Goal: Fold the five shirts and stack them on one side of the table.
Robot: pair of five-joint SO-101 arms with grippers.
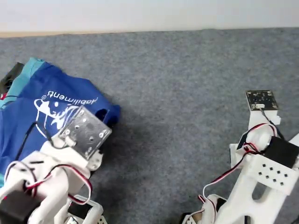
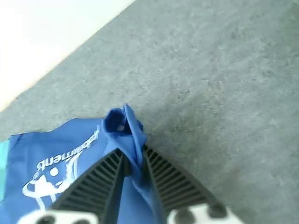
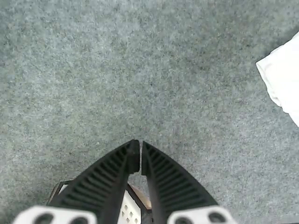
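Note:
A blue shirt with a white print lies at the table's left side, on top of a teal shirt and a dark garment. My left gripper is shut on a bunched edge of the blue shirt, at the shirt's right side. In the high view the left arm's wrist covers that spot. My right gripper is shut with nothing in it, hovering over bare grey carpet. A white cloth shows at the edge of the right wrist view.
The table is covered in grey carpet, with open room across the middle and back. A pale wall runs behind the far edge. The right arm stands at the front right.

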